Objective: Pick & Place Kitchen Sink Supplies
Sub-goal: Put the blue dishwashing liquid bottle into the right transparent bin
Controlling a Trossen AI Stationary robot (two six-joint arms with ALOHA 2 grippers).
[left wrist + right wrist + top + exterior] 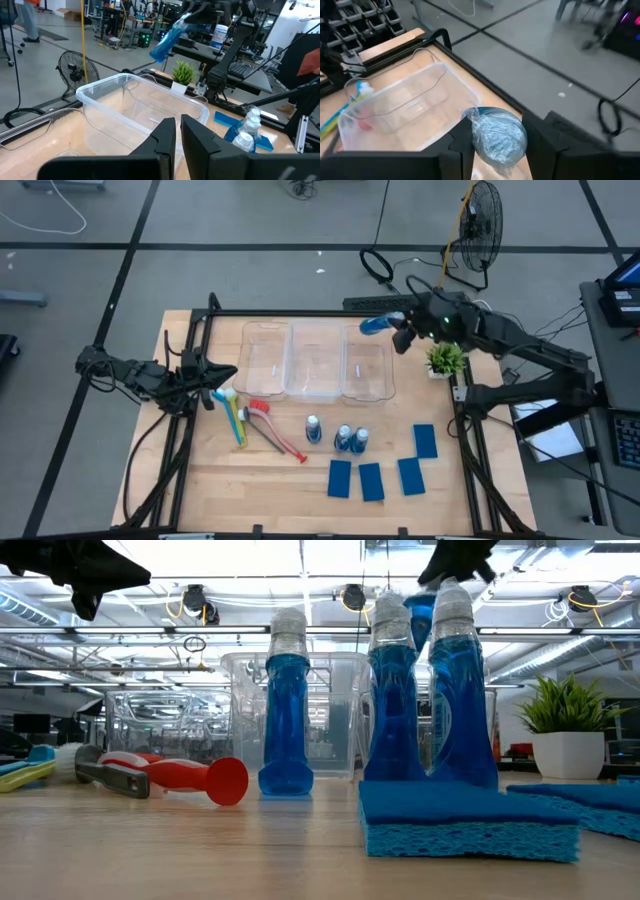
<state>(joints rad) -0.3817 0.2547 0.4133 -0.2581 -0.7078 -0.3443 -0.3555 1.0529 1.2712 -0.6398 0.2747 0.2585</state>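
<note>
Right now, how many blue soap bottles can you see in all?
4. Three stand on the table in front of the bins: bottle one, bottle two, bottle three. The fourth bottle is held by the right claw above the right bin.

One blue-and-white bottle (pixel 373 325) held tilted above the bins' right end, three bottles (pixel 342 438) upright mid-surface, four flat blue sponges (pixel 371 481) near them, red (pixel 278 431), yellow-green (pixel 238 423) and light blue (pixel 231 409) brushes lying left.

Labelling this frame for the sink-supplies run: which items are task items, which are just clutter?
Task items:
- bottle in right claw
- three standing bottles
- four sponges
- dish brushes

Lying about:
- potted plant
- three clear bins
- floor fan
</note>
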